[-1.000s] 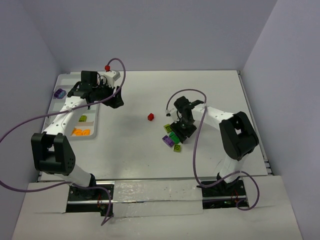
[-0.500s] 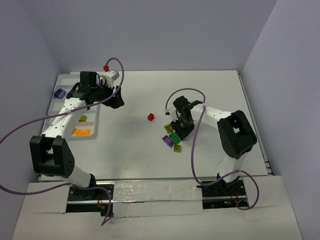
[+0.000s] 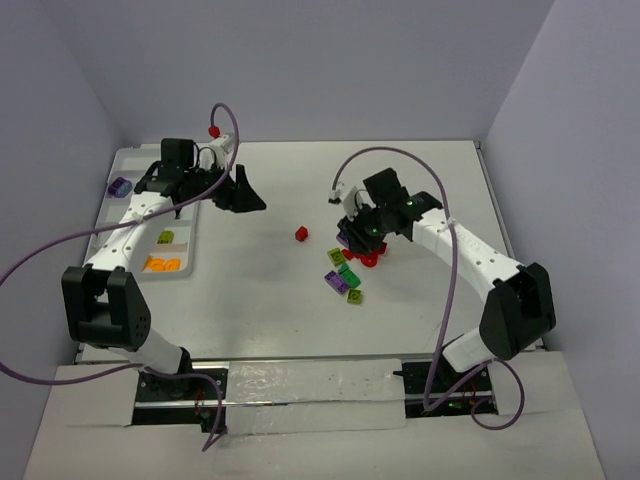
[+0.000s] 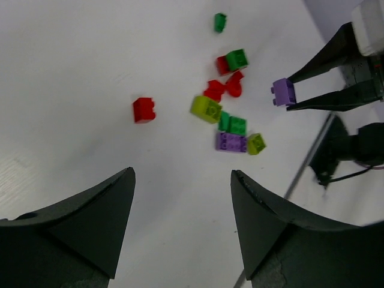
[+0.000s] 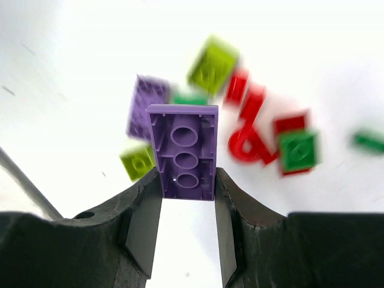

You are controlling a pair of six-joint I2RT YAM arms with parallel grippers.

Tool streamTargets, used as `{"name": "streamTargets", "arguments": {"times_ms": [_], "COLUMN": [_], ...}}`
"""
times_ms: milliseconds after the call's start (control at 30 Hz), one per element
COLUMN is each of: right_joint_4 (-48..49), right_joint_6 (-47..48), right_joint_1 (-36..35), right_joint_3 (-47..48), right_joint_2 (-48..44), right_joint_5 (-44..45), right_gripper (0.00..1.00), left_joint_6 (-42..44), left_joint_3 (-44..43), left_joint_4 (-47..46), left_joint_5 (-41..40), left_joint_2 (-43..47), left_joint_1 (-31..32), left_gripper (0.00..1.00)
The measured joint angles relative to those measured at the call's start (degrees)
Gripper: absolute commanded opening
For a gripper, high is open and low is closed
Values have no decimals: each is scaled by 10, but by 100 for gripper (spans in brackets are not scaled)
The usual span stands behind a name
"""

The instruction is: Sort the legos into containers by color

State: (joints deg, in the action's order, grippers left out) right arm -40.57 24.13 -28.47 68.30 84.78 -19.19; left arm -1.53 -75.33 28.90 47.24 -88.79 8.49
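I read the right tool (image 5: 185,175) as clamped on a purple brick (image 5: 183,150). Both fingers press its long sides, and its hollow underside faces the wrist camera. The brick is held clear of the tabletop (image 3: 430,190), above the loose pile (image 3: 348,274) of red, green, lime and purple bricks lying right of centre.

The left tool (image 4: 182,174) is spread wide with nothing between its fingers. It hangs over bare tabletop just right of the white tray (image 3: 122,157), and its wrist camera looks across at the pile and at the right tool.

A single red brick (image 3: 301,233) lies apart from the pile, between the two tools.

The tray sits at the far left. I see a stored purple brick (image 3: 120,186) in a far compartment, a lime brick (image 3: 166,238) in a middle one, and orange bricks (image 3: 162,265) in the nearest. From this view I cannot tell how many orange bricks there are.
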Motion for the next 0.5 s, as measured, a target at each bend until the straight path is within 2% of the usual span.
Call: {"name": "streamTargets", "arguments": {"times_ms": [233, 500], "right_joint_4": [26, 24], "right_joint_6": [4, 2], "right_joint_1": [-29, -69], "right_joint_3": [145, 201], "right_joint_2": [44, 104], "right_joint_5": [-32, -19], "right_gripper": [14, 14], "left_joint_6": [-148, -188], "left_joint_3": [-36, -65], "left_joint_4": [-76, -99], "left_joint_5": [108, 146], "left_joint_2": [-48, -61], "left_joint_1": [8, 58], "left_gripper": [83, 84]}}
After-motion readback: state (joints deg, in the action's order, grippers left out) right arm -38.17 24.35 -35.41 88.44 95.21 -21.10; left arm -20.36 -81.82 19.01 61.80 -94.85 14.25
